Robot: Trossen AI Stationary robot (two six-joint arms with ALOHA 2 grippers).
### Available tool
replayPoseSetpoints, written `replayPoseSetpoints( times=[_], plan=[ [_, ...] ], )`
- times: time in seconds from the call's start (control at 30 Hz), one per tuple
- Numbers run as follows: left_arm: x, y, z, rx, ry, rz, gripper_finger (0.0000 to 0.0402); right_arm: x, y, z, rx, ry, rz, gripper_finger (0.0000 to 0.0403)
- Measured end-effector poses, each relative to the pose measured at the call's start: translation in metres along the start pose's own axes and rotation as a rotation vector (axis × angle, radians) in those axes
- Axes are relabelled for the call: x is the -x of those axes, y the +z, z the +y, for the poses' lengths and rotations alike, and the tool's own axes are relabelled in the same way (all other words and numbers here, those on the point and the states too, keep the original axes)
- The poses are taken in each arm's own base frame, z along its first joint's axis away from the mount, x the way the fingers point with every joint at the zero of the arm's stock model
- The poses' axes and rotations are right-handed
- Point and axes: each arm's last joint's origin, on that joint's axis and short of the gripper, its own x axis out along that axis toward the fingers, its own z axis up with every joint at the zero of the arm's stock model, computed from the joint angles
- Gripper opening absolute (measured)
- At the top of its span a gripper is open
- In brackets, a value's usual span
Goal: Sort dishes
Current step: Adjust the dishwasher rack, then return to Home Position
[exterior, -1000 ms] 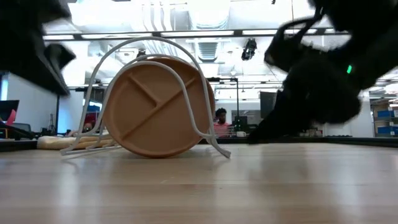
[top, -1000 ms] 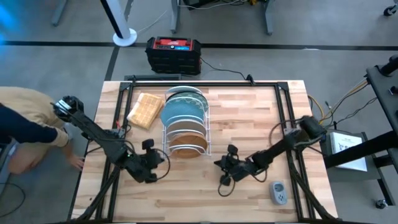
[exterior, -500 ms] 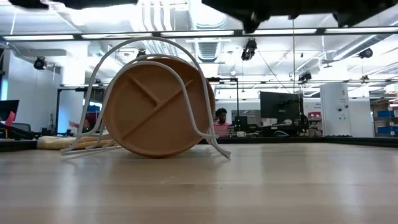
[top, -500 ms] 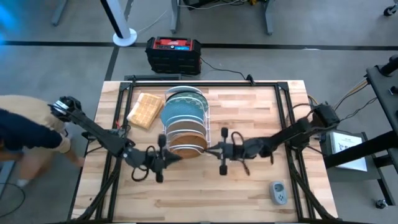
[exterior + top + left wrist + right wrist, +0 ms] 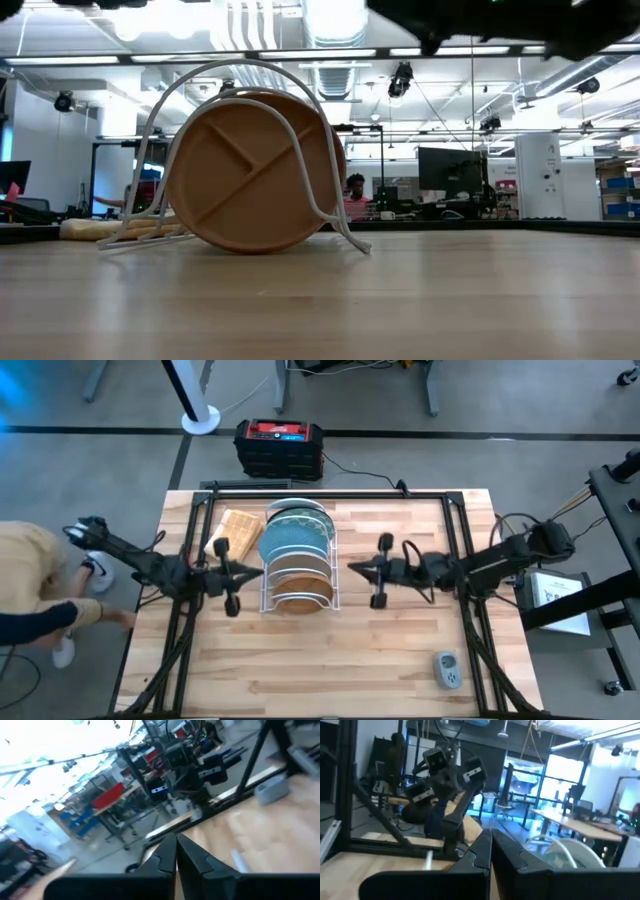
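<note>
At the far left edge of the high view, a person in a tan top (image 5: 25, 555) crouches beside the light wooden table (image 5: 400, 660).

The left gripper (image 5: 252, 572) sits left of centre in the high view, raised above the table, pointing right toward the rack. Its two dark fingers (image 5: 176, 851) are pressed together and hold nothing. The tip lies just beside the left side of the rack, apart from the plates.

Above the left gripper in the high view, the tan rectangular waffle-textured block (image 5: 234, 537) lies flat on the table, just left of the rack.

The white wire rack (image 5: 298, 560) stands at the centre of the high view. The round plates stand on edge in it, one behind another:
- a teal plate with pale dots (image 5: 296, 517) near the top of the row;
- a light blue plate (image 5: 290, 540) in the middle;
- a brown wooden divided plate (image 5: 300, 588) at the lower end, which fills the left-centre of the low view.

The right gripper (image 5: 352, 567) is right of centre in the high view, pointing left toward the rack. Its fingers (image 5: 490, 847) are closed and empty. The plates lie near it on its left, not touching.

A small grey device (image 5: 448, 669) lies at the lower right of the table.
</note>
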Motion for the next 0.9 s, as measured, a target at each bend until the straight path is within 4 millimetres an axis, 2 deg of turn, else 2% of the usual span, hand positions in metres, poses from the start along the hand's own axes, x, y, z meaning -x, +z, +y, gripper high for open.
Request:
replayPoseSetpoints(
  times=[0.1,0.2,0.3,0.5,0.67,0.9],
  plan=[
    [-0.008,-0.011,0.008,-0.058,0.026,0.046,0.0000,-0.012,-0.001,-0.016,0.046,-0.013,-0.013,0.0000],
    [-0.002,-0.021,0.016,-0.061,0.025,0.147,0.0000,-0.008,0.011,-0.028,0.112,-0.051,-0.054,0.0000],
    [0.014,-0.020,0.026,-0.010,0.027,0.155,0.0000,0.014,0.027,-0.035,0.144,-0.064,-0.116,0.0000],
    [0.041,-0.021,0.041,0.041,0.070,0.102,0.0000,0.069,0.035,-0.048,0.135,-0.103,-0.185,0.0000],
    [0.057,-0.025,0.048,0.047,0.099,0.098,0.0000,0.105,0.027,-0.053,0.119,-0.119,-0.232,0.0000],
    [0.067,-0.027,0.053,0.083,0.117,0.069,0.0000,0.137,0.012,-0.056,0.115,-0.156,-0.253,0.0000]
  ],
)
